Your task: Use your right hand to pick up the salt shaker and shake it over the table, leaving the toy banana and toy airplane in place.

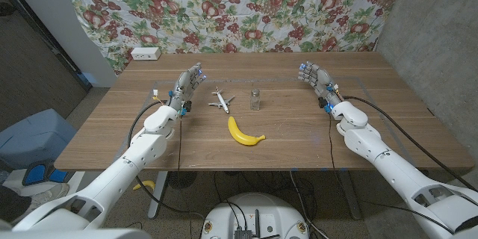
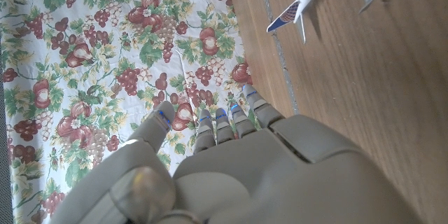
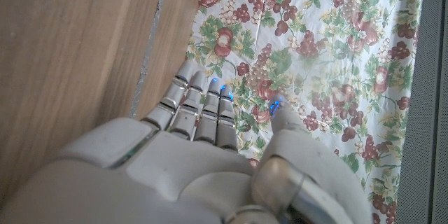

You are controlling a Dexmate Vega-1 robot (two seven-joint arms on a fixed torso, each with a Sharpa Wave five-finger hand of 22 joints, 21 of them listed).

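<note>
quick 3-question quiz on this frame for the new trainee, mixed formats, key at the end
1. True or false: the right robot hand holds the salt shaker.
2. Which toy lies nearest the table's front edge? A) toy airplane B) toy banana
3. Fill in: the salt shaker stands between the toy airplane and the ____ robot hand.

Key: 1 false, both it and the left robot hand are open and holding nothing; 2 B; 3 right.

Wooden table point(image 1: 284, 149) mid-room, long seam across top near far edge. Behind table: fruit-print cloth point(image 1: 246, 7) hung as backdrop. White box point(image 1: 146, 54) on table's far left corner, against cloth. Grey wall point(image 1: 441, 30) right of table. Blue bin point(image 1: 33, 138) on floor left of table.
</note>
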